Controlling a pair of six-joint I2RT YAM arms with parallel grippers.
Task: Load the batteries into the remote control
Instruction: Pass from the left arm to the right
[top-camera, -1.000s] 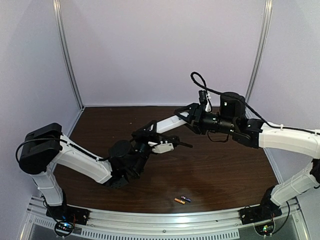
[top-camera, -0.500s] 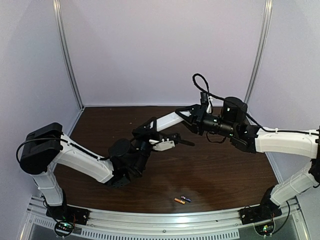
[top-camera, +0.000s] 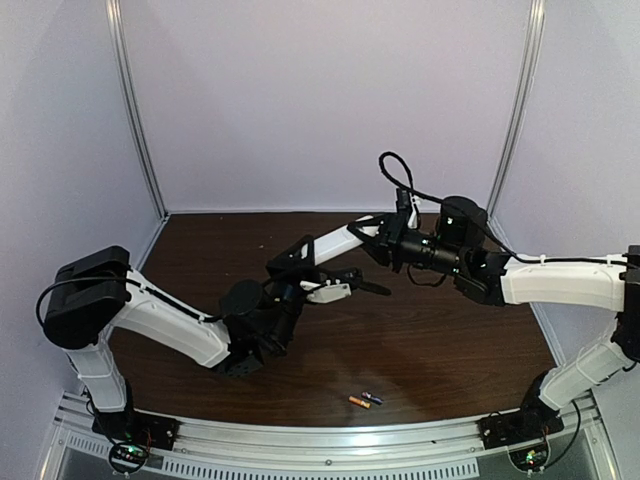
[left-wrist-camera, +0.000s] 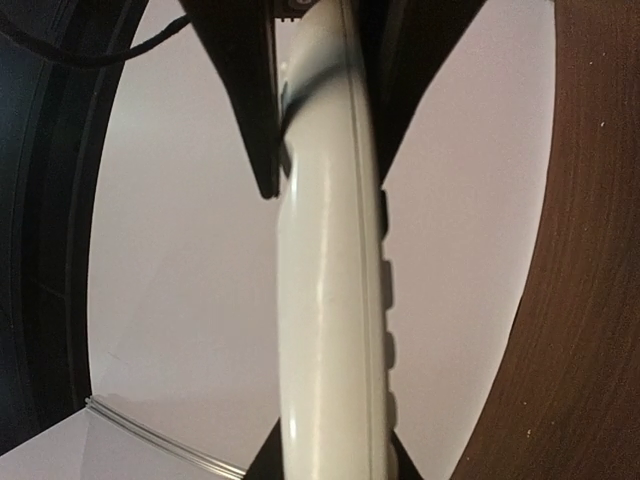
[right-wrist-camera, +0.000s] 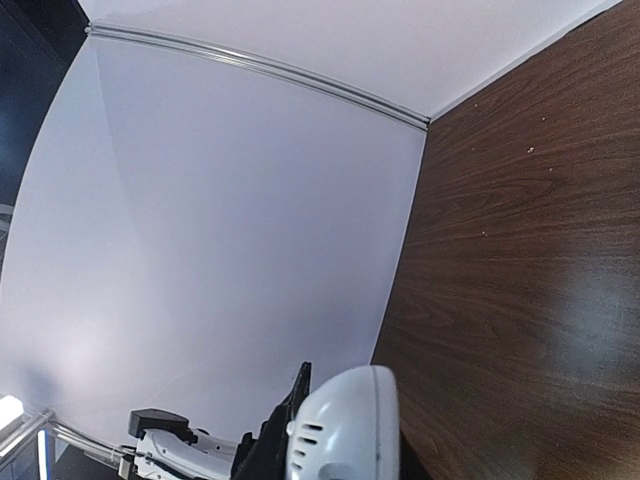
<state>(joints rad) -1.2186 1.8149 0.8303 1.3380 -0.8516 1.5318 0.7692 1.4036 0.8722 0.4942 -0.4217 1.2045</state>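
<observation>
While L fingers (left-wrist-camera: 240, 90) clamp remote control (left-wrist-camera: 325, 300) mid-air, R fingers (top-camera: 384, 243) pinch its far end.

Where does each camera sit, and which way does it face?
Top external: high behind the arm bases, looking down at the table; both arms show, left hand and right hand on the remote control.
Left wrist: on the left hand, facing along the remote control toward the wall; its dark fingers show.
Right wrist: on the right hand, facing wall and table; the left arm shows low.
Shared: all three show the remote control.
</observation>
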